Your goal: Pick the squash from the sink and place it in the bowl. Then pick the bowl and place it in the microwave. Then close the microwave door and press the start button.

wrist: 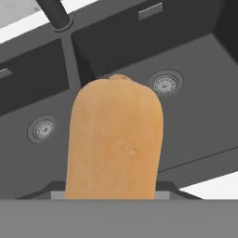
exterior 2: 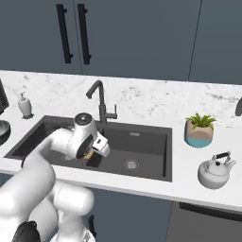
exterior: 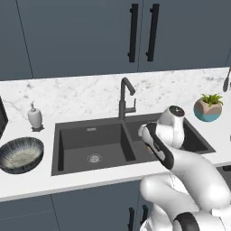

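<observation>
1. The gripper [exterior 2: 89,153] hangs above the sink [exterior: 72,135], near the divider between the two basins, and its jaws are closed on the squash [wrist: 114,144].
2. In the hand view the squash rises straight out from between the jaws. It is clear of the basin floor, whose two drains lie well below it, so it appears lifted free rather than resting.
3. The jaws stand partly apart because the squash's body fills the gap between them.
4. The bowl [exterior: 20,154] sits on the counter well off to the left of the jaws, beyond the sink's left basin. Carrying the squash there looks like the step in hand.
</observation>
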You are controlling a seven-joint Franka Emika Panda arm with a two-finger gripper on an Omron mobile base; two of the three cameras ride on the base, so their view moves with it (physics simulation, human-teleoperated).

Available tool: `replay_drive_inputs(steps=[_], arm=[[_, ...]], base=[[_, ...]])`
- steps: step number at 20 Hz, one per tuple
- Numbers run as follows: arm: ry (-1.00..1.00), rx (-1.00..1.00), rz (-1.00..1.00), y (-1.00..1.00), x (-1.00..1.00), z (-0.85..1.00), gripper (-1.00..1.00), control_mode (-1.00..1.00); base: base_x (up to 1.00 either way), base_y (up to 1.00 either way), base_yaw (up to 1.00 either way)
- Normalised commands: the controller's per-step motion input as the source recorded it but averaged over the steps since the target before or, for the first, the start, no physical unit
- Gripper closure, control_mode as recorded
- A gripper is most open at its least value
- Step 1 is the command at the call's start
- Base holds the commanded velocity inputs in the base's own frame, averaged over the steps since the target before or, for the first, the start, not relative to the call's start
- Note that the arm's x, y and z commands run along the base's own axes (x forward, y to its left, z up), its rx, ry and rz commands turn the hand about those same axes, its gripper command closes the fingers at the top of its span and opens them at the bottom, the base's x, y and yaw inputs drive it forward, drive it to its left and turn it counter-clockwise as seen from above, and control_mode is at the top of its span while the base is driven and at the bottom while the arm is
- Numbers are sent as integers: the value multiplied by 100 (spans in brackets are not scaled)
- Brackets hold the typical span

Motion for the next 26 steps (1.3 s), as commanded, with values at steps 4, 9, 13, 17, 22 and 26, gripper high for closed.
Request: replay_drive_inputs(steps=[4,9,13,17,22,26], arm=[[0,-12,0,100,0,65,100,-100],[0,-12,0,100,0,45,100,-100],[0,-11,0,100,9,41,100,-100],[0,-7,1,100,18,48,100,-100],[9,-3,5,100,20,49,100,-100],[18,-4,7,100,21,17,100,-100]], base=[[0,0,0],[0,0,0],[0,0,0],[0,0,0],[0,0,0],[0,0,0]])
